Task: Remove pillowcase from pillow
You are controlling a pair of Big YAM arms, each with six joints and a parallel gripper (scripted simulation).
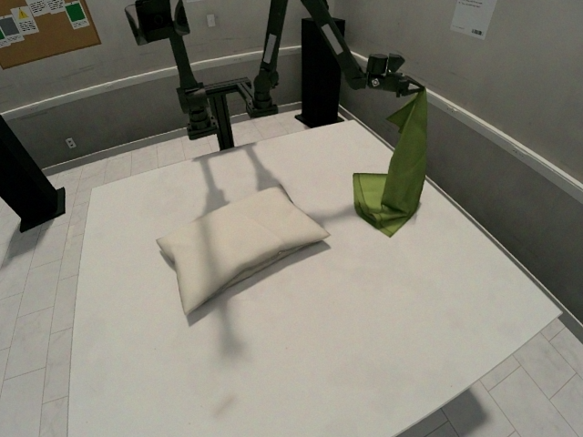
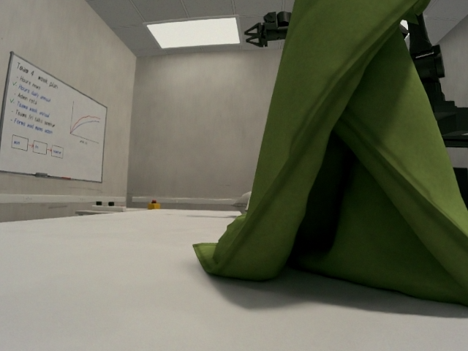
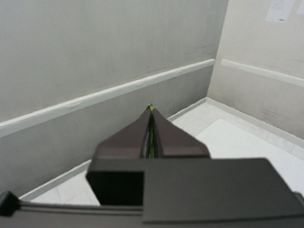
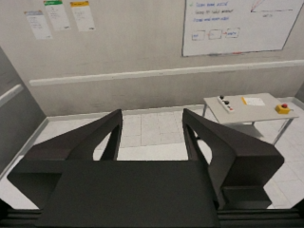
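The cream pillow (image 1: 244, 235) lies flat and bare on the white table (image 1: 329, 357), left of the pillowcase in the top view. The green pillowcase (image 1: 407, 159) (image 2: 279, 151) hangs from my left gripper (image 1: 423, 88) (image 3: 151, 108), which is shut on its top corner high above the table. Its lower end rests folded on the table, with bare table between it and the pillow. A sliver of green shows between the left fingertips. My right gripper (image 4: 152, 114) (image 2: 246, 37) is open and empty, raised high, far from both things.
The table's right edge (image 1: 492, 244) in the top view runs close beside the hanging cloth, with a wall beyond it. The arms' stand (image 1: 220, 119) is behind the back edge. A small side table (image 4: 237, 111) with a yellow button box (image 4: 282, 109) stands far off in the right wrist view.
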